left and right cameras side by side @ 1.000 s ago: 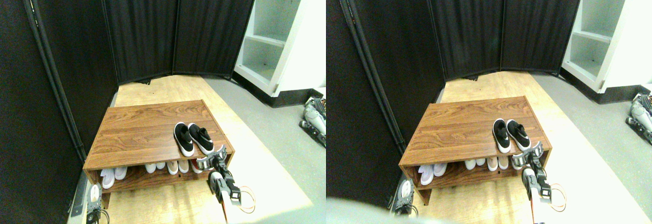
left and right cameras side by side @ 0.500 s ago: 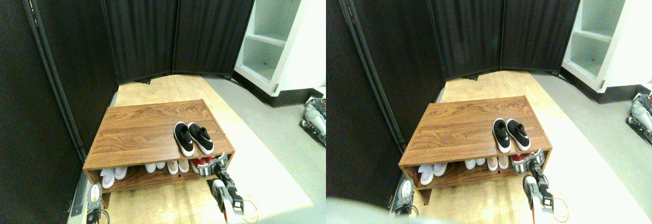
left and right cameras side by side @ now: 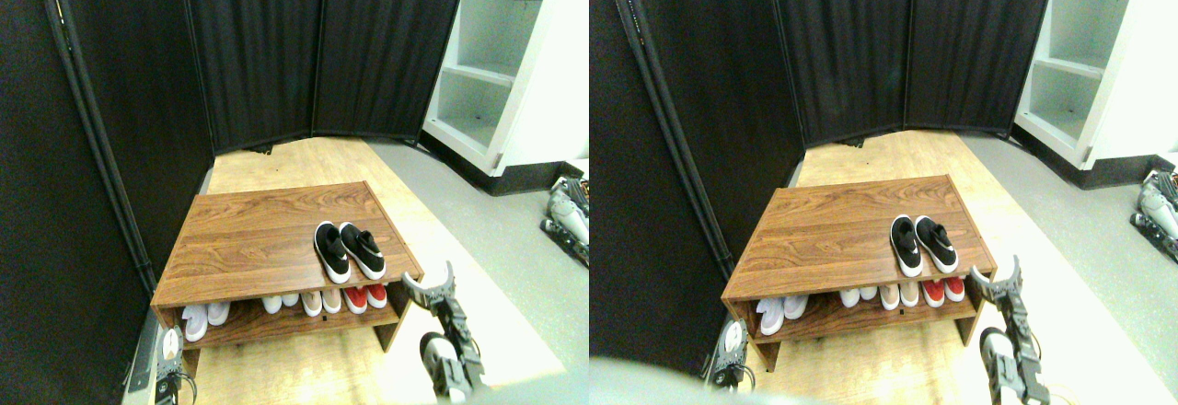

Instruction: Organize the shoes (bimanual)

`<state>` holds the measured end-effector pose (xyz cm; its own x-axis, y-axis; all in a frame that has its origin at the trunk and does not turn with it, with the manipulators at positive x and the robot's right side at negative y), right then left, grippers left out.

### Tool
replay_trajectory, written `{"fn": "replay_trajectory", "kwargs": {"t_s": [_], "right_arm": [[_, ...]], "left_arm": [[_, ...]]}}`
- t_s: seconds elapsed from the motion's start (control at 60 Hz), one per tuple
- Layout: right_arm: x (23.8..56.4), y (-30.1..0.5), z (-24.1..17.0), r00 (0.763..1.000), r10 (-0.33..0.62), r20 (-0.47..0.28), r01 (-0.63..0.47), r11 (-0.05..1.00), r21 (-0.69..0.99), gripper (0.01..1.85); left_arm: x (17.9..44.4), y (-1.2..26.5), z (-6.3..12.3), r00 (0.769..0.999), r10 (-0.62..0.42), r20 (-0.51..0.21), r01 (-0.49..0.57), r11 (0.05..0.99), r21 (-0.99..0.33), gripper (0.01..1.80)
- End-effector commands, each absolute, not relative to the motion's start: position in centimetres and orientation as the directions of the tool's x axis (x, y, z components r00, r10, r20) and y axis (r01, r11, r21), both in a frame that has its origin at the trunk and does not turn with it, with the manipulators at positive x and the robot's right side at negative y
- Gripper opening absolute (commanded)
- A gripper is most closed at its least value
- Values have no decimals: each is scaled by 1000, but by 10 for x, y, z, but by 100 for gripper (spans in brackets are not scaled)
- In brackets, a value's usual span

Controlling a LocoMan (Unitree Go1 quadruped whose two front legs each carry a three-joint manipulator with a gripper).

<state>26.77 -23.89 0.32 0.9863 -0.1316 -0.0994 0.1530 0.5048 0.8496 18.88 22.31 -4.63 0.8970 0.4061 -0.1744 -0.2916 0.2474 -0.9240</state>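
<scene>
The two black shoes with white soles, left one (left and right cameras side by side: 331, 251) and right one (left and right cameras side by side: 363, 249), stand side by side on the right part of the wooden rack's top (left and right cameras side by side: 248, 239), toes pointing towards me. My right gripper (left and right cameras side by side: 431, 283) hangs open just off the rack's front right corner, below and to the right of the shoes, touching nothing. My left gripper (left and right cameras side by side: 169, 361) sits low by the rack's front left corner, far from the shoes.
The rack's lower shelf holds white shoes (left and right cameras side by side: 204, 318), beige shoes (left and right cameras side by side: 313, 302) and red shoes (left and right cameras side by side: 366, 296). Black folding screens (left and right cameras side by side: 258, 55) close the back and left. A white shelving unit (left and right cameras side by side: 497, 64) stands back right, and grey gear (left and right cameras side by side: 566, 221) lies on the floor at right.
My right gripper has pulled back from the rack's front right edge and swung out to the right, uncovering the red shoes. The black shoes and my left arm have not moved.
</scene>
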Motion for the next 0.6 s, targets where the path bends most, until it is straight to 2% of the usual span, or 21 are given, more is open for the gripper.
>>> {"fn": "replay_trajectory", "kwargs": {"t_s": [0.017,0.05,0.2,0.283,0.333,0.45,0.6], "right_arm": [[292,-253,4,987,-158,-39,121,559,820,1],[301,-256,4,986,-165,-18,109,567,817,1],[340,-264,-2,979,-205,-16,130,555,822,1],[359,-260,-12,968,-240,-72,189,508,840,1],[367,-257,-22,970,-223,-94,197,502,842,1],[372,-244,-42,966,-196,-170,244,465,851,1],[368,-226,-57,958,-178,-225,281,428,859,1]], "left_arm": [[194,222,-44,907,393,-152,-270,265,-926,1],[195,222,-44,909,385,-156,-270,264,-926,1],[196,222,-44,903,399,-161,-277,253,-927,1],[196,222,-45,900,406,-157,-278,259,-925,1],[196,222,-45,898,414,-152,-277,259,-925,1],[194,222,-45,890,432,-146,-283,273,-920,1],[191,223,-46,889,433,-147,-282,266,-922,1]]}}
